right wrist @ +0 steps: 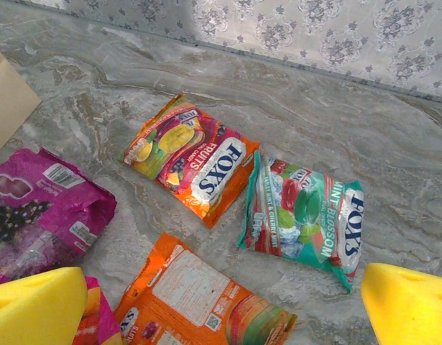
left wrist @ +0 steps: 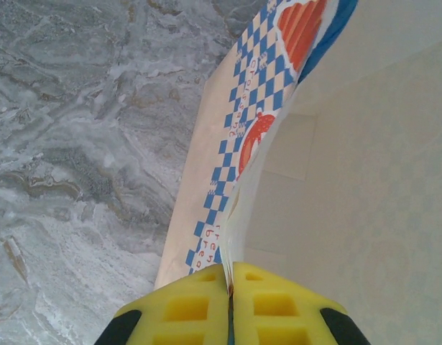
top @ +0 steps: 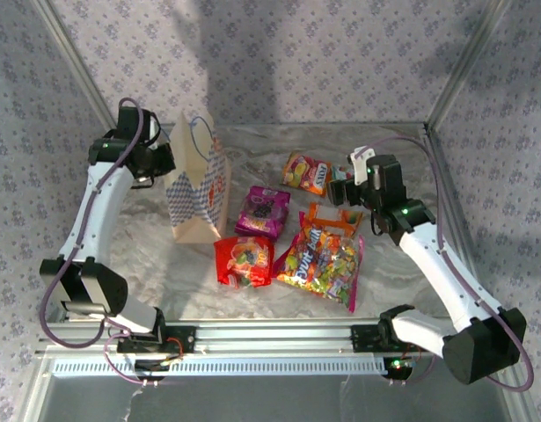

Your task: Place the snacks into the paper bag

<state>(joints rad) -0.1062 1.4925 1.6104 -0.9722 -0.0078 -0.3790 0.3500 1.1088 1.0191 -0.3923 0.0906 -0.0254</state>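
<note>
- left fingers [left wrist: 206,302] shut tight, pinching the top rim of the paper bag [left wrist: 228,180]. The bag stands upright with its mouth open, and what shows of the inside looks empty
- right fingers [right wrist: 41,305] spread wide with nothing in them, hovering over the snacks and touching no packet
- orange packet [right wrist: 199,295] sits right under the gap between the right fingers, long axis slanted to the line between them
- small orange packet [right wrist: 188,158] is ahead of the fingers toward the left-hand one, long axis diagonal
- teal-white packet [right wrist: 303,212] is just beside it, ahead of the right-hand finger and roughly squarish. Can't tell if the two edges touch
- purple packet [right wrist: 41,208] is just ahead of the left-hand finger
- red packet [top: 244,260] and multicoloured packet [top: 321,259] lie back from the right fingers, toward the arm bases
- the bag is off to the left of the right fingers, past the purple packet
- judgement: all six packets are flat on the surface [right wrist: 364,115], so none is bagged yet
- judgement: the right arm is nearer to every packet and the left is busy holding the bag, so the pick falls to the right arm
- judgement: the easiest pick is straight down on the orange packet, probably with a wrist turn to close across its short side. The glossy film may slip
</note>
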